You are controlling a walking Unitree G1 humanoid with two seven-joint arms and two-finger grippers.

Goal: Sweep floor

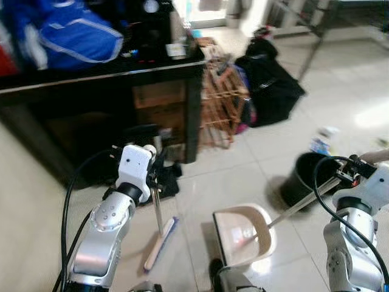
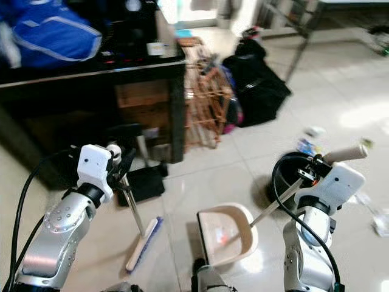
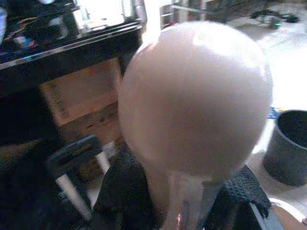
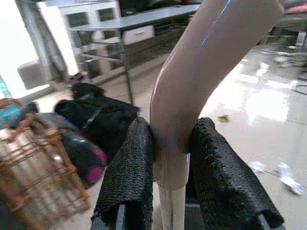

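My left gripper (image 1: 152, 175) is shut on the thin metal handle of a broom, whose pale head with blue bristles (image 1: 160, 243) rests on the tiles just ahead of me. In the left wrist view the handle's rounded cream end (image 3: 196, 100) stands between the black fingers (image 3: 122, 191). My right gripper (image 2: 316, 168) is shut on the long cream handle (image 4: 201, 72) of a beige dustpan (image 1: 243, 234). The pan lies flat on the floor right of the broom head, its mouth facing the broom. Scraps of litter (image 1: 320, 145) lie on the tiles at the far right.
A black bin (image 1: 307, 179) stands just behind the dustpan handle. A black table (image 1: 103, 76) with a blue bag (image 1: 79, 36) is at the left, with a wooden rack (image 1: 222, 100) and a black bag (image 1: 270, 85) beside it. Metal table legs (image 1: 313, 45) stand far right.
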